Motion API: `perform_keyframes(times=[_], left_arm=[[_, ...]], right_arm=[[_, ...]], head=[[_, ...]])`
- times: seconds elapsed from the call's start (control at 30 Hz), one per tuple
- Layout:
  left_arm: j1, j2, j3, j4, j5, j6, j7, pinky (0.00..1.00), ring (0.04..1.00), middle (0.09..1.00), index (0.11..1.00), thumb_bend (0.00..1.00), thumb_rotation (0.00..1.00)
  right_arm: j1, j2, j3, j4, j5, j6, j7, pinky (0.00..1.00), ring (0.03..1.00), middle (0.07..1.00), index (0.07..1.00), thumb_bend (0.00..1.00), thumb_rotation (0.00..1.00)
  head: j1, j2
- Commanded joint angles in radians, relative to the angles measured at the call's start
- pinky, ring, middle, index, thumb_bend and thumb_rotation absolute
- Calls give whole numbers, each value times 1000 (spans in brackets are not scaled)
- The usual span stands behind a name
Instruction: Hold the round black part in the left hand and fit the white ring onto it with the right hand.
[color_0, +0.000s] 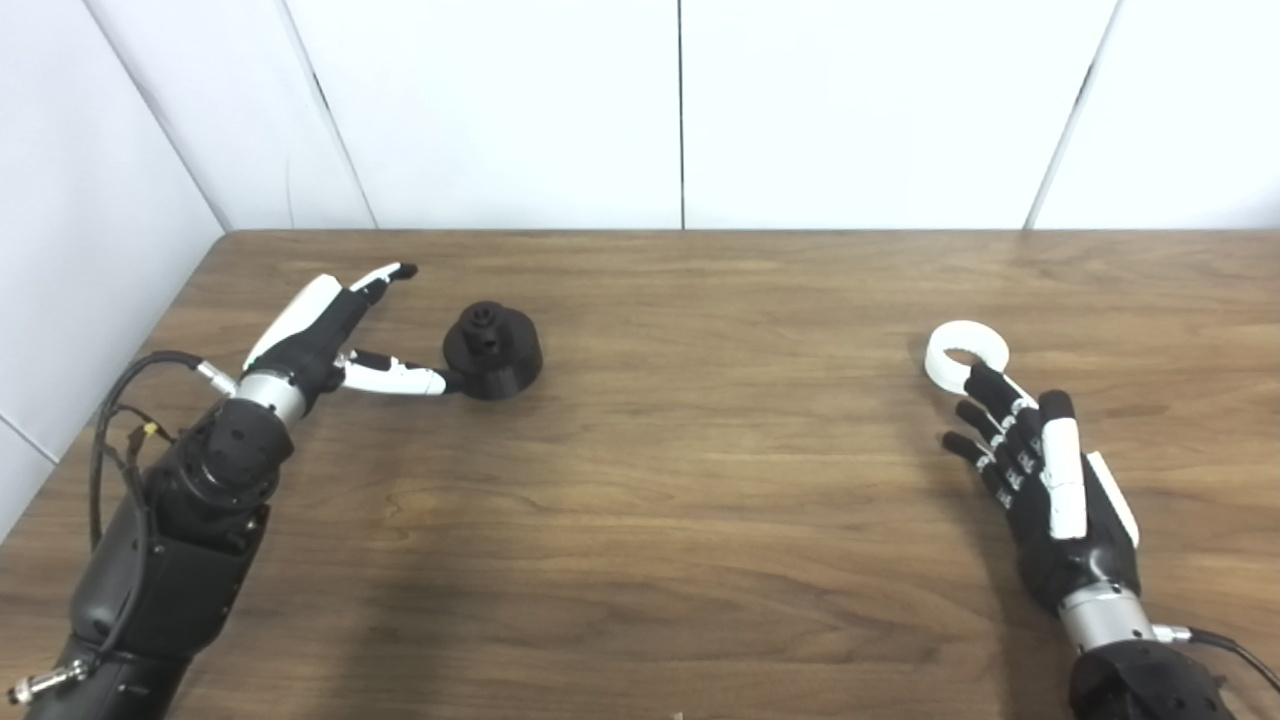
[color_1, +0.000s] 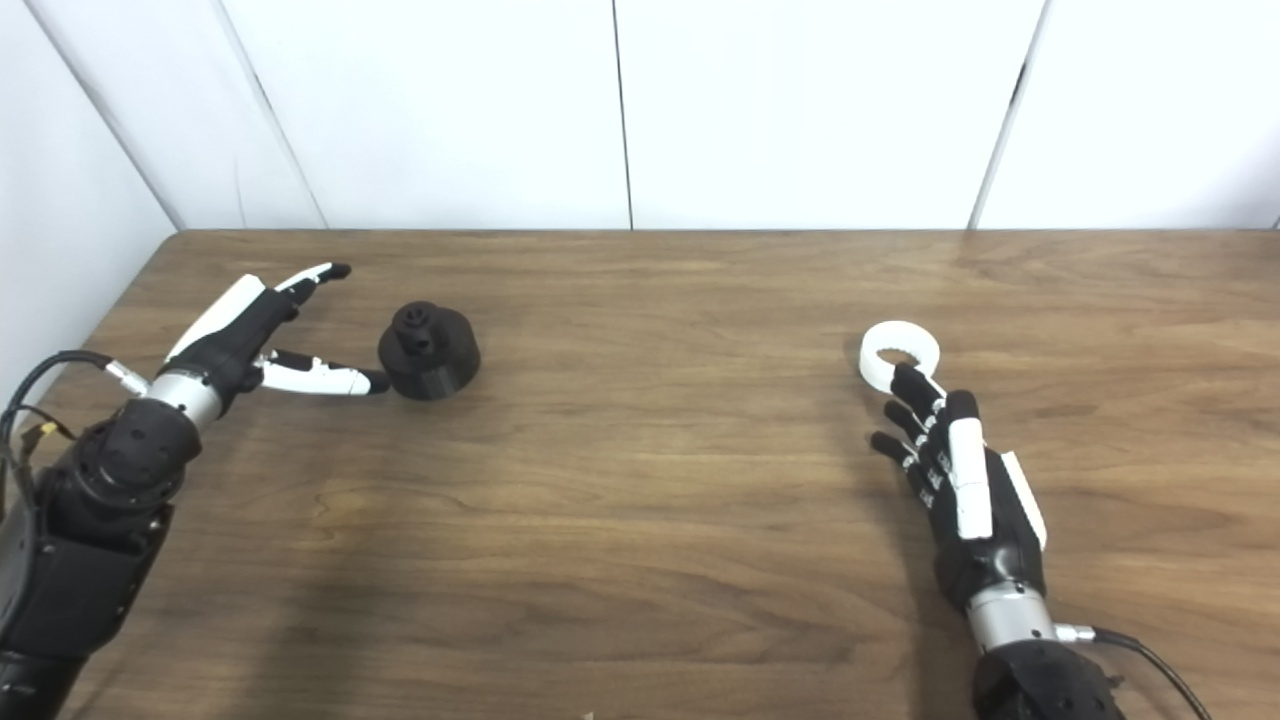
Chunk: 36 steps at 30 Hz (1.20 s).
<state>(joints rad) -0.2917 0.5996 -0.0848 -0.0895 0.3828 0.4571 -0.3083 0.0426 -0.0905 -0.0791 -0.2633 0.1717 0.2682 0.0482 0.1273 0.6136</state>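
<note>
The round black part (color_0: 493, 350) sits on the wooden table (color_0: 680, 500), left of centre, with a small knob on top. My left hand (color_0: 335, 335) is open just left of it. The thumb tip touches or nearly touches the part's near left side, and the fingers reach past it at the far left. The white ring (color_0: 965, 354) lies flat on the table at the right. My right hand (color_0: 1040, 470) is open just in front of the ring. One fingertip rests at the ring's near edge.
White wall panels (color_0: 680, 110) stand along the table's far edge and left side. A black cable (color_0: 120, 400) loops beside my left forearm.
</note>
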Motion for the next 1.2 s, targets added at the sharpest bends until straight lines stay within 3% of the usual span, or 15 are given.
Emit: perform_keyframes(times=[0.0, 0.37, 1.17], left_arm=[[-54, 47, 5, -4, 22, -33, 4, 919, 1000, 982, 905, 1000, 312], [-76, 49, -25, 28, 42, -31, -15, 919, 1000, 982, 844, 1000, 283], [-107, 30, -59, 107, 62, -70, -21, 924, 1000, 969, 852, 1000, 278]], right_arm=[[-7, -2, -6, -11, 12, -44, 12, 853, 921, 920, 867, 639, 999], [-5, -4, -10, -5, 12, -56, 18, 844, 915, 913, 860, 650, 991], [6, 5, -10, -18, 1, -57, 11, 826, 920, 927, 870, 648, 998]], head=[[1, 0], [3, 1], [-9, 3]])
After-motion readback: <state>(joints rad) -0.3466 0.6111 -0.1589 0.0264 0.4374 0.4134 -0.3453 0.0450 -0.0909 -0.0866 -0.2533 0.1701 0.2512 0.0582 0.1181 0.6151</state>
